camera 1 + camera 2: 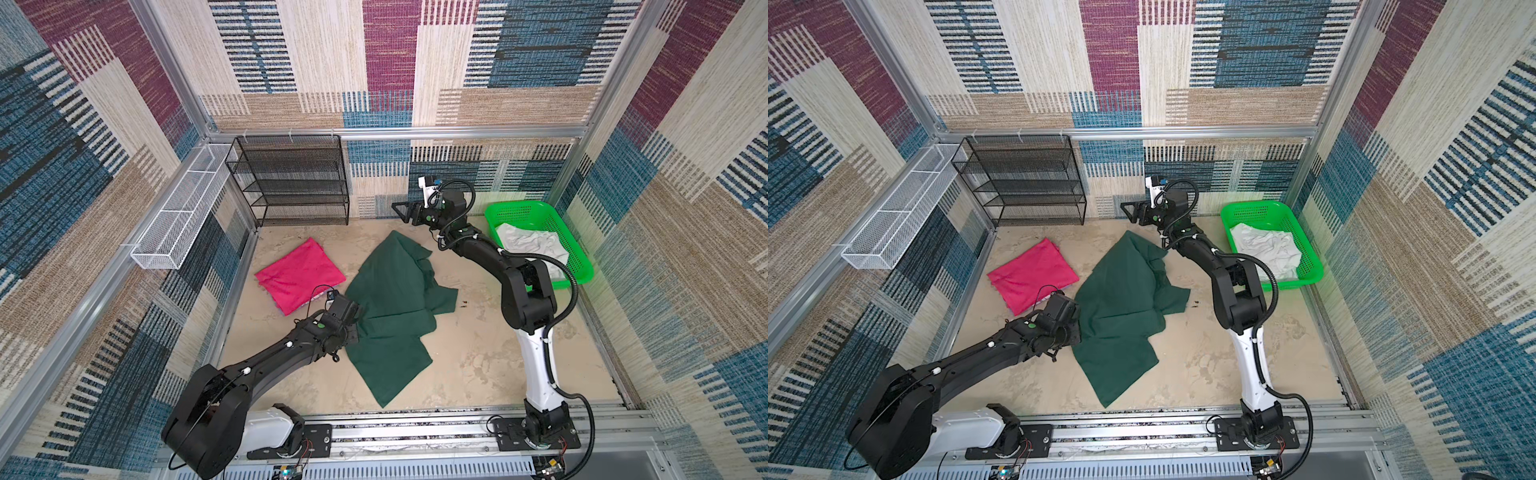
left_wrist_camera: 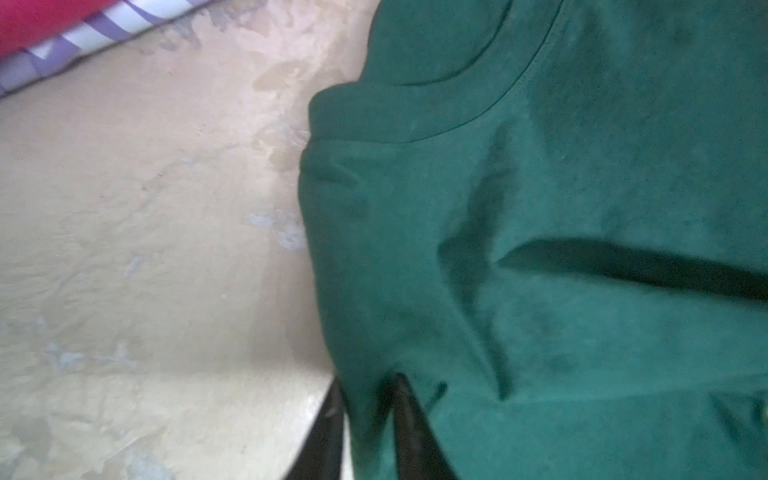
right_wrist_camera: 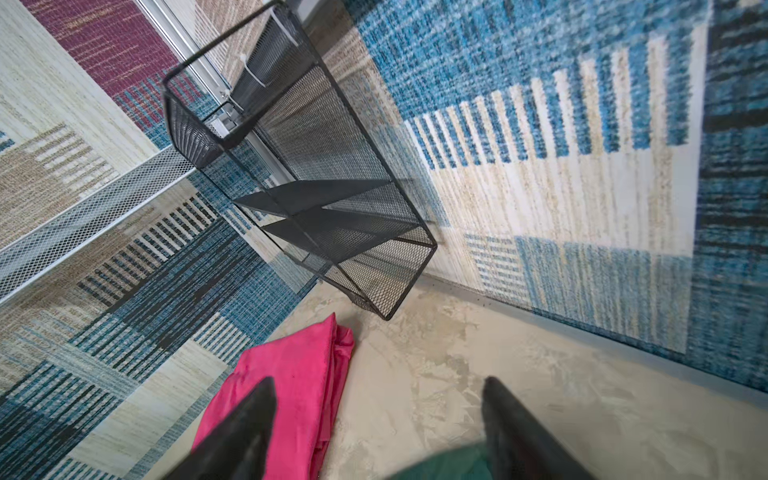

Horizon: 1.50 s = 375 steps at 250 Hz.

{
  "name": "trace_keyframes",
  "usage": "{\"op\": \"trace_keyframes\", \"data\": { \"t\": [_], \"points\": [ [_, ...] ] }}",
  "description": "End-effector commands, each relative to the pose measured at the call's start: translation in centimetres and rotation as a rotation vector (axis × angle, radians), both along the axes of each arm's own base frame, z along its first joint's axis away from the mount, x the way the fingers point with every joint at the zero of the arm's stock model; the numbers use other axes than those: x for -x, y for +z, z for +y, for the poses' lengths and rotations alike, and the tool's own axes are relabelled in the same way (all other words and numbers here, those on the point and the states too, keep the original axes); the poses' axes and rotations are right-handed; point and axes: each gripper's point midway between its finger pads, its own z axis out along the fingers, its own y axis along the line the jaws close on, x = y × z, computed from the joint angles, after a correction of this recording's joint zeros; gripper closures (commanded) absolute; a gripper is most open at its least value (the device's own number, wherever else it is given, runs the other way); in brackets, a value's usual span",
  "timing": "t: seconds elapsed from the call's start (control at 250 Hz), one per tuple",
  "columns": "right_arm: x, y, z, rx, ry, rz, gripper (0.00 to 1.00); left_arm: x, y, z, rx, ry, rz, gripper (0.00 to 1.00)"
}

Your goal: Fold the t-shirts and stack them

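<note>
Lying within left pincer (image 2: 368, 384): dark green t-shirt (image 2: 540, 199) edge.

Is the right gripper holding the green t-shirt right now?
No: in the right wrist view the right gripper has its jaws wide apart and grips nothing, and the dark green t-shirt lies loose on the floor.

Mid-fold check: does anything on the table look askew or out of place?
Yes. The green t-shirt lies crumpled and slanted in the middle, one side flopped over itself. A striped cloth pokes from under the folded pink t-shirt.
</note>
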Motion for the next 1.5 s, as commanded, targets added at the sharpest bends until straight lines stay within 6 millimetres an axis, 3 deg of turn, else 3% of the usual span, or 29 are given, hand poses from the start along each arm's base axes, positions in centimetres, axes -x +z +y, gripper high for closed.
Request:
{"op": "trace_keyframes", "data": {
  "t": [0.0,0.04,0.128,0.244,0.372,0.508,0.604,0.684,0.936,1.14,1.272,1.392,1.496],
  "points": [
    [1.3,1.9,-0.3,0.036,-0.028,-0.031,0.06,0.3,1.8,0.6,-0.038,-0.028,-0.010,0.41],
    [2.3,1.9,-1.1,0.071,-0.063,-0.027,0.06,1.1,2.3,0.3,-0.031,-0.058,-0.002,0.37],
    [4.7,1.2,-4.2,0.150,-0.180,0.027,0.06,3.9,2.5,-0.8,0.011,-0.142,0.055,0.37],
    [9.3,-3.4,-9.0,0.287,-0.326,0.173,0.07,8.2,1.8,-3.7,0.118,-0.280,0.168,0.40],
    [15.2,-9.1,-13.7,0.382,-0.453,0.320,0.10,11.6,1.1,-7.5,0.199,-0.431,0.260,0.39],
    [20.0,-13.6,-16.1,0.431,-0.484,0.446,0.13,13.5,-0.4,-9.2,0.117,-0.523,0.323,0.38],
    [21.9,-15.6,-17.1,0.432,-0.501,0.493,0.18,14.2,-1.2,-9.9,0.057,-0.563,0.343,0.37],
    [22.5,-16.8,-17.9,0.441,-0.516,0.523,0.25,14.7,-1.6,-10.4,0.018,-0.598,0.353,0.37],
    [21.5,-17.7,-18.7,0.418,-0.515,0.549,0.26,16.6,-3.7,-10.6,-0.085,-0.671,0.424,0.37],
    [21.1,-18.3,-18.5,0.412,-0.497,0.558,0.26,16.0,-5.3,-9.7,-0.177,-0.659,0.429,0.45],
    [20.8,-18.0,-18.8,0.406,-0.500,0.555,0.27,14.4,-5.7,-8.8,-0.251,-0.612,0.405,0.61],
    [20.4,-17.9,-19.2,0.411,-0.509,0.552,0.28,12.8,-4.9,-8.3,-0.198,-0.544,0.361,0.88],
    [20.0,-18.4,-19.3,0.422,-0.505,0.557,0.33,11.5,-3.6,-7.7,-0.149,-0.494,0.315,0.95]
  ]
}}
